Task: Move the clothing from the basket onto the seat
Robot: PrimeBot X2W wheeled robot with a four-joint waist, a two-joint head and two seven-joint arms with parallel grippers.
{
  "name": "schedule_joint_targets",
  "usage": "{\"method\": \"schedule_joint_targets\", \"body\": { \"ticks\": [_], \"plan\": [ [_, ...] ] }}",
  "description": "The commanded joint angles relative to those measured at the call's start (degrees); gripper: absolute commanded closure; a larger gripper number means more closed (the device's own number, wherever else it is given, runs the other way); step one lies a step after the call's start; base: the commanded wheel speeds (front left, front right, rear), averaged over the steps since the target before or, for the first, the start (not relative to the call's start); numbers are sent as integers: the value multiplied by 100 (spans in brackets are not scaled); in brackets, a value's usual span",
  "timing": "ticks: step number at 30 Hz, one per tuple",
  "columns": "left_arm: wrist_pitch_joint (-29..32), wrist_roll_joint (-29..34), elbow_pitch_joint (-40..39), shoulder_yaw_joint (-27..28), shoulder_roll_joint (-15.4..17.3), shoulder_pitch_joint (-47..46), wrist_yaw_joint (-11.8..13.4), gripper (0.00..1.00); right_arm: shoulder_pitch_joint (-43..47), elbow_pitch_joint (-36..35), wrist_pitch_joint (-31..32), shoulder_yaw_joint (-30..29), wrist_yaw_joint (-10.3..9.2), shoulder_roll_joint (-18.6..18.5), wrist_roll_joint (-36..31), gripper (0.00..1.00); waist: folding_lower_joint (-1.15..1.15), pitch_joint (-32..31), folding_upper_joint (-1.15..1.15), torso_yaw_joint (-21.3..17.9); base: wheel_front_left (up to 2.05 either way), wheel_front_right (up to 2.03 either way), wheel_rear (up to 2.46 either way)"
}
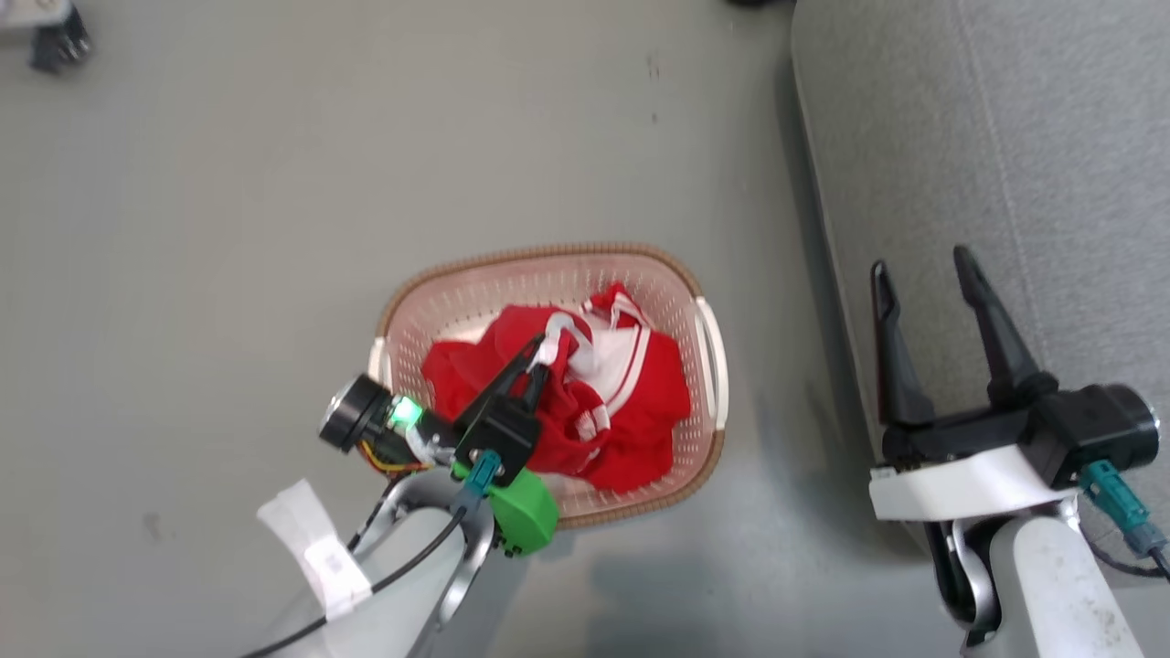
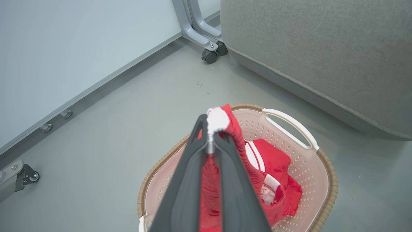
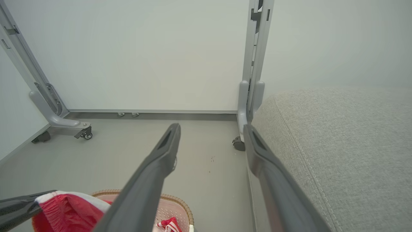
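Grey floor [image 1: 274, 183] carries the basket [image 1: 548, 251], red clothing [image 1: 631, 402] heaped inside, the left pincer [image 1: 539, 356] clenched on a white-trimmed fold seemingly raised above the rim, while the right pincer [image 1: 920, 260] hangs spread wide over the edge of the seat [image 1: 1005, 137].

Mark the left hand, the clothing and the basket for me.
left hand [image 2: 210, 129]: left wrist view, between its fingertips, shut on cloth.
clothing [image 1: 654, 407]: head view, red fabric of the heap.
basket [image 1: 558, 249]: head view, brown far rim.
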Motion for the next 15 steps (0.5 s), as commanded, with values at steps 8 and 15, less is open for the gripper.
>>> {"method": "schedule_joint_targets", "body": {
  "ticks": [8,15],
  "plan": [
    [-4,-142,-807,730,22,1169,174,100,681,267,0,196,0,-18,117,0,1,-2103,0,98,0,0,0],
    [-5,-124,-1434,1303,-31,1839,179,100,1081,451,0,456,0,-18,188,0,1,-2614,0,62,0,0,0]
  ]
}}
